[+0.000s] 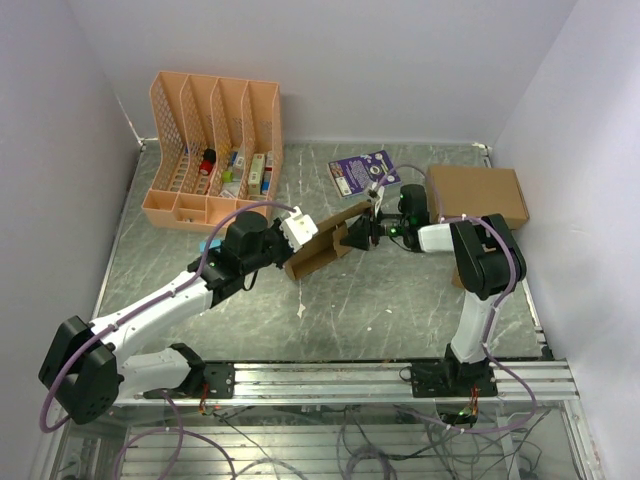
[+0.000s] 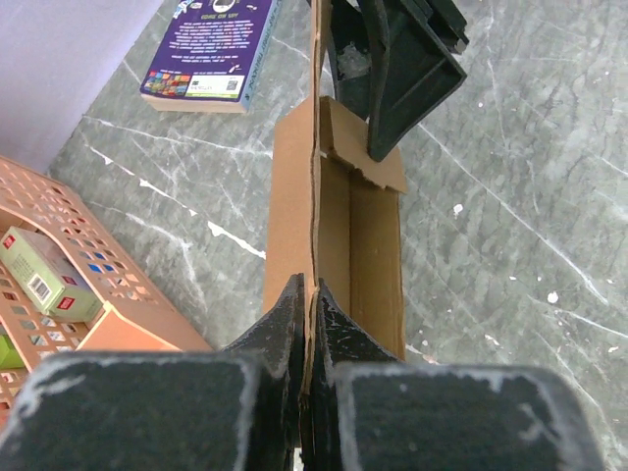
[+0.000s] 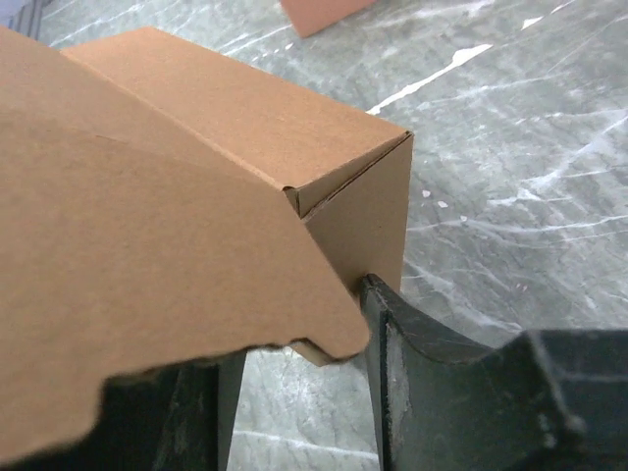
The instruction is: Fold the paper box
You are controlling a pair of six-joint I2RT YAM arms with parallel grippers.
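Lying on the grey marbled surface between pale walls, the paper box has one flap pinched tight by the left gripper; the right gripper straddles its far end, part-open.

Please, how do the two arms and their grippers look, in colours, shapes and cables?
The left arm and the right arm have white links and black rounded joints, each with a mauve cable looping along it. The left gripper is black and wedge-shaped, with scuffed whitish edges; the right gripper is black too.
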